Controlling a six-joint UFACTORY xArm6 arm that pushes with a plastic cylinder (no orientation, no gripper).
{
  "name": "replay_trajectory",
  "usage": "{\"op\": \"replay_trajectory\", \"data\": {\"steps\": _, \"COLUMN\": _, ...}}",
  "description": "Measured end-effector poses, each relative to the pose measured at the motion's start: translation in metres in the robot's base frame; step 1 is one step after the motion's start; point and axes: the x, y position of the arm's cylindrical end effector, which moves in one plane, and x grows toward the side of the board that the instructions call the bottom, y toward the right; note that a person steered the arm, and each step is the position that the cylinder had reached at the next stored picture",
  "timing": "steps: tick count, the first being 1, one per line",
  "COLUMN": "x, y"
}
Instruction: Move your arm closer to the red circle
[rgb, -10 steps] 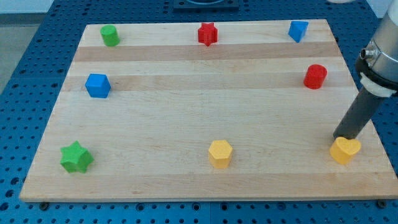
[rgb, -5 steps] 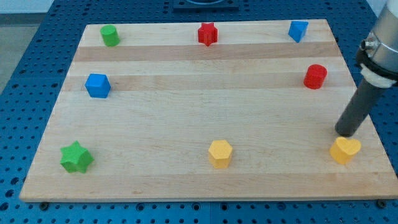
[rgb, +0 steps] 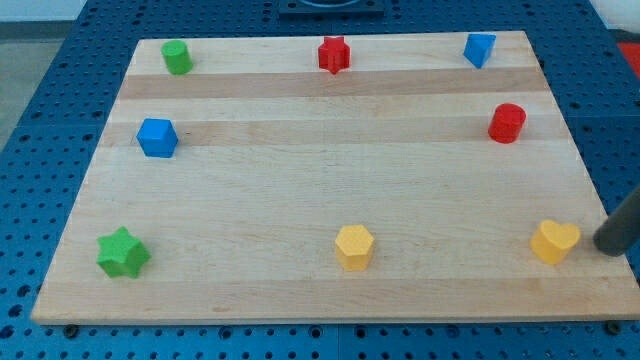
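Camera view: your approach to the red circle (rgb: 507, 122) is barely begun.
Your tip (rgb: 606, 246) sits at the view's right edge beside the yellow heart (rgb: 554, 241), well apart from the circle near the bench's (rgb: 300, 180) upper right; no fingers exist to report.
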Motion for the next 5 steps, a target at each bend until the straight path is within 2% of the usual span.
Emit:
{"op": "replay_trajectory", "data": {"steps": 3, "x": -0.011, "y": -0.076}}
{"op": "replay_trajectory", "data": {"steps": 5, "x": 0.008, "y": -0.084}}
